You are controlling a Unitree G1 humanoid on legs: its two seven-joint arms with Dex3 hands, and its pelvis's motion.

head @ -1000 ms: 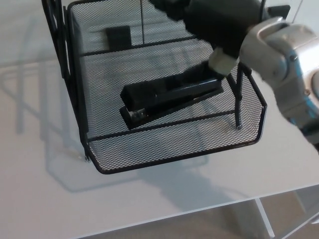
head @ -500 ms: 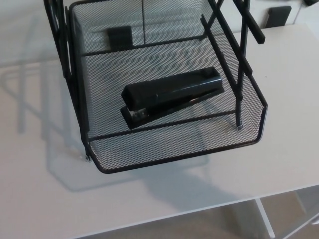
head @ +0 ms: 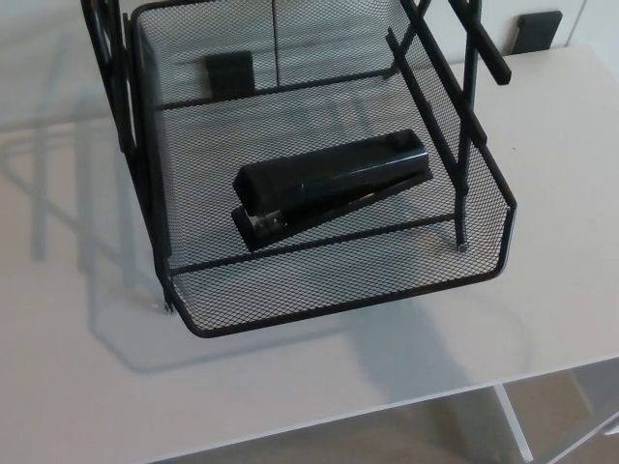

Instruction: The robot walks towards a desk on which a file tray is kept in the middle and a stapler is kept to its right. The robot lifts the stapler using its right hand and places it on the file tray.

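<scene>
A black stapler [head: 324, 186] lies flat on the mesh floor of the black wire file tray [head: 338, 302], angled with its head toward the front left. The tray stands on a white desk [head: 77, 367] and fills the middle of the head view. Nothing touches the stapler. Neither of my hands shows in this view.
The tray's upright black frame bars [head: 471, 72] rise at its right and left sides. A small black block [head: 230, 70] sits behind the tray's rear mesh. Another black object [head: 538, 29] is at the desk's far right. The desk's front edge [head: 542, 375] runs at lower right.
One second ago my right arm and hand were over the stapler's rear end in the tray. They have pulled out of view, leaving the stapler lying in the tray.
</scene>
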